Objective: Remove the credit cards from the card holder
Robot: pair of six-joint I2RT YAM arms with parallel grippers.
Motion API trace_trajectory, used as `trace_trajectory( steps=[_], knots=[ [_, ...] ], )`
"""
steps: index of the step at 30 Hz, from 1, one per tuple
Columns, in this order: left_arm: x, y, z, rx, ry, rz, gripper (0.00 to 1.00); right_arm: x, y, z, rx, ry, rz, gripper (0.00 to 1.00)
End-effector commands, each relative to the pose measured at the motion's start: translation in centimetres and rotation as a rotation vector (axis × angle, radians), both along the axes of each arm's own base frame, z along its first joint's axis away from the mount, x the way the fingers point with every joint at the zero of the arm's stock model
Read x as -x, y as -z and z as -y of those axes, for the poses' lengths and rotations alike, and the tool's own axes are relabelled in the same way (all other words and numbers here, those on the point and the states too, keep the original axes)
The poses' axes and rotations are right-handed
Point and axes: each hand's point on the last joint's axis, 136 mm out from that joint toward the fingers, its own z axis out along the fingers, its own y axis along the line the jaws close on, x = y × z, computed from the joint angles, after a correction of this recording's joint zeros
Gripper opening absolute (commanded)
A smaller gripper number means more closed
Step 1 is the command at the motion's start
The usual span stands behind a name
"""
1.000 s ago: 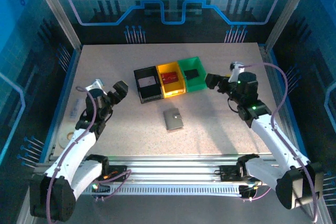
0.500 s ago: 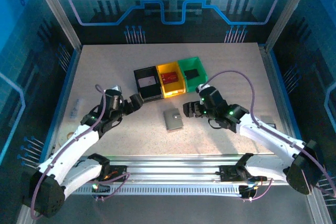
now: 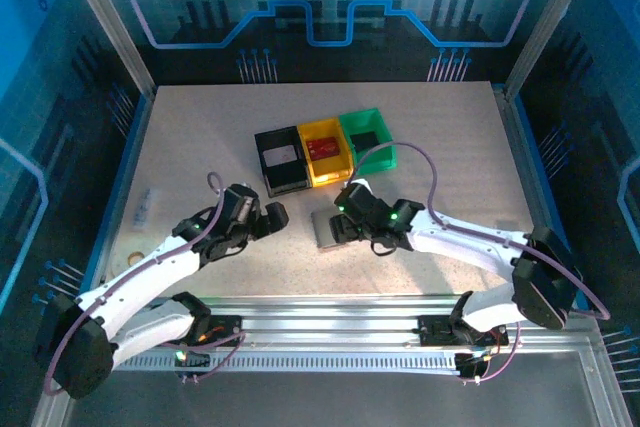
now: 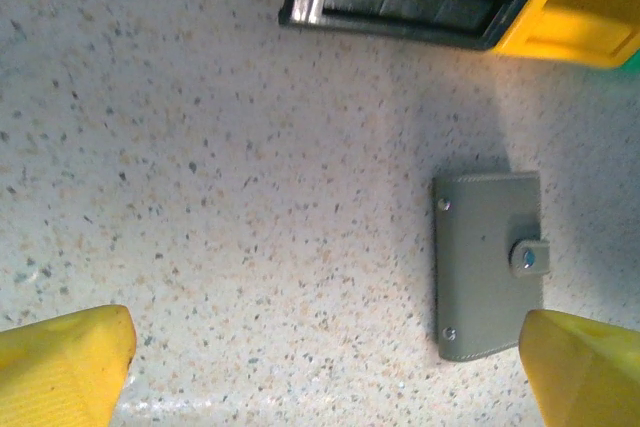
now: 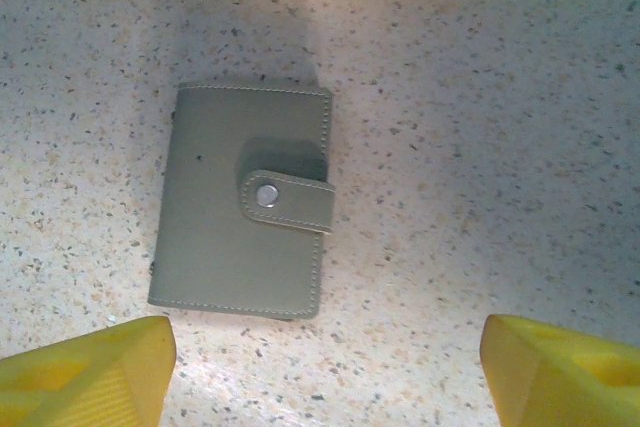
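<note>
The left gripper point(image 3: 273, 215) and the right gripper point(image 5: 325, 367) both hang wide open and empty over the table point(image 3: 200, 137). Just ahead of the right one, the grey card holder point(image 5: 240, 217) lies flat, snapped shut. Beyond it stand a black bin point(image 3: 260, 162), a yellow bin point(image 3: 335, 179) and a green bin point(image 3: 387, 152).

Surface: table point(image 3: 200, 127), pale speckled top, light glare across the middle.

Directly on it:
- Three bins in one row at centre-rear, sides touching, the row angled slightly: black bin point(image 3: 262, 162) on the left, yellow bin point(image 3: 333, 179) in the middle, green bin point(image 3: 372, 168) on the right.
- Card holder point(image 3: 322, 231), grey, lying flat on the near side of the yellow bin, clear of the row. It is closed, with the strap snapped shut across its face point(image 5: 240, 217). Stitched edge and rivets are visible point(image 4: 487, 265).
- Small pale object point(image 3: 147, 204) near the left edge, well apart from the rest; too small to identify.
</note>
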Motion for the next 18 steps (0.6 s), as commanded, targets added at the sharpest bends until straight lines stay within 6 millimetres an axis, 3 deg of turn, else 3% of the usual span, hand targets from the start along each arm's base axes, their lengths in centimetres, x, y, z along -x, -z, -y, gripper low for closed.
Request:
trace_trajectory(
  steps=[1, 10, 18],
  knots=[
    [1.4, 1.8, -0.5, -0.023, -0.025, -0.071, 0.99, 0.2, 0.4, -0.7, 0.019, 0.018, -0.015, 0.78],
    [2.3, 2.7, -0.5, -0.034, -0.024, -0.115, 0.99, 0.0, 2.0, -1.5, 0.083, 0.007, -0.047, 0.72],
    [2.3, 2.9, 0.7, -0.012, -0.003, -0.125, 1.0, -0.5, 3.2, -2.9, 0.104, -0.012, -0.071, 0.68]
  ],
)
